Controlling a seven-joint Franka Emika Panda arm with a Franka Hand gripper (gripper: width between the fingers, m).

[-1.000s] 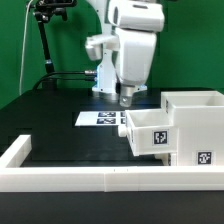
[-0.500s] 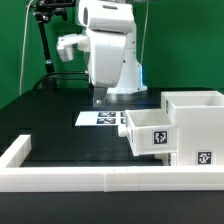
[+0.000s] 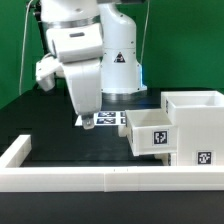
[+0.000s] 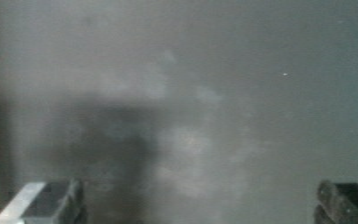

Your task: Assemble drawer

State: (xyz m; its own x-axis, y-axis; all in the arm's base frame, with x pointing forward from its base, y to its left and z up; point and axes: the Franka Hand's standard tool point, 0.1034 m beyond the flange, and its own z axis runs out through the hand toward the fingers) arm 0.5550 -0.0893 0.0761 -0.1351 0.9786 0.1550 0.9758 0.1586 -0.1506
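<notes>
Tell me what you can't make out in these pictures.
- Marker board: exterior view, partly hidden by the pincer and the drawer tray.
- Drawer case: cut off by the exterior view's right edge.
- Second tray: not seen.
- Wrist view: blurred table, only fingertips showing.

a black table [image 3: 70,150] fills the lower half of the exterior view, edged by a low white rim [image 3: 60,178] across the bottom and lower left. the marker board [image 3: 110,118] lies flat at centre. a green wall [image 3: 185,45] stands behind, and a black stand [image 3: 42,50] rises at upper left.
</notes>
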